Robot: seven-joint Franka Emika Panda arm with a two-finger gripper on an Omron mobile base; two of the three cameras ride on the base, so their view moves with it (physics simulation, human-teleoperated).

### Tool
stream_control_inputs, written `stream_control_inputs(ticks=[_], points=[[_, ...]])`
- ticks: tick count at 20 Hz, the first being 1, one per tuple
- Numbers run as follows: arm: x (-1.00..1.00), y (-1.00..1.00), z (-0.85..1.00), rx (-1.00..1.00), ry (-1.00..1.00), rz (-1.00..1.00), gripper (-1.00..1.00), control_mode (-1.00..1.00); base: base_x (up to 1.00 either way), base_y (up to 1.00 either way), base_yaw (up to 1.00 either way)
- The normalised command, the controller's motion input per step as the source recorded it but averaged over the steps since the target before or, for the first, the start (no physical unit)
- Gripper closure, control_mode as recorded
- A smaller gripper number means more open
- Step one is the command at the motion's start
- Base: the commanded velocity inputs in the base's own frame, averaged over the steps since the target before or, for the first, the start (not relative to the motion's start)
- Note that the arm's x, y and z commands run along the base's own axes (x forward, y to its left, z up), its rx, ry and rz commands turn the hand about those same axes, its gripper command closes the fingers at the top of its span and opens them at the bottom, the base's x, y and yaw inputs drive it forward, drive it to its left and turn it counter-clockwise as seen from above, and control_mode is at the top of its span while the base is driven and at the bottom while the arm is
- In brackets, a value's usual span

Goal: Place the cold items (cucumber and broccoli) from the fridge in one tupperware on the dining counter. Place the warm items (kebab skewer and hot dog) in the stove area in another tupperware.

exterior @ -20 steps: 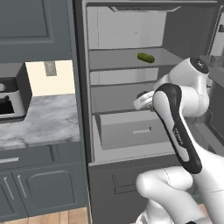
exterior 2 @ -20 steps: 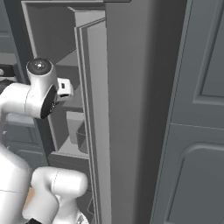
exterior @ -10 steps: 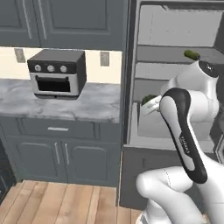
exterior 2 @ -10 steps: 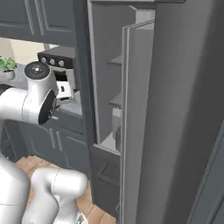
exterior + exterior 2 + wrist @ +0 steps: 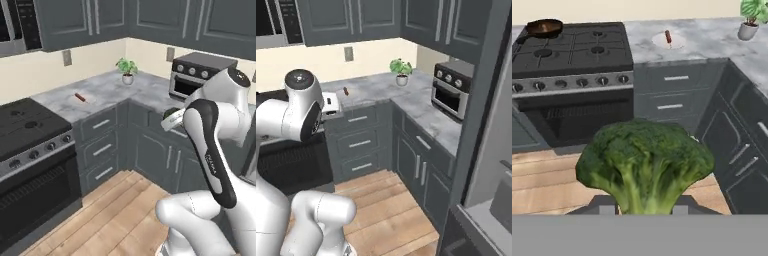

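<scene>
A large green broccoli (image 5: 644, 160) stands stem-down right in front of the hand camera, and my gripper (image 5: 643, 207) is shut on its stem. In the left base view the gripper (image 5: 173, 119) is held up beside the arm, with a bit of the green broccoli (image 5: 167, 113) showing at it. A small reddish sausage-like piece (image 5: 668, 37), possibly the hot dog, lies on a white plate (image 5: 662, 42) on the counter right of the stove; the same piece (image 5: 80, 97) (image 5: 346, 91) shows in both base views.
A black stove (image 5: 572, 50) with a pan (image 5: 544, 26) on a back burner stands to the left. The grey marble counter (image 5: 107, 90) wraps the corner and bears a potted plant (image 5: 127, 70) and a toaster oven (image 5: 200, 72). Wooden floor (image 5: 381, 200) lies below.
The whole picture has swung from the open fridge to the stove corner, so the base has turned. The broccoli stays in the gripper.
</scene>
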Motion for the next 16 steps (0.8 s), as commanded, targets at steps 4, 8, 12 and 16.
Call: stream_control_inputs(ticks=[4, 8, 12, 16], points=[[0.0, 0.0, 0.0, 0.0, 0.0, 0.0, 1.0, 1.0, -0.01, 0.54, 1.0], [0.0, 0.0, 0.0, 0.0, 0.0, 0.0, 1.0, 1.0, -0.04, 0.54, 1.0], [0.0, 0.0, 0.0, 0.0, 0.0, 0.0, 1.0, 1.0, -0.01, 0.52, 1.0], [0.0, 0.0, 0.0, 0.0, 0.0, 0.0, 1.0, 1.0, 0.0, 0.49, 1.0]])
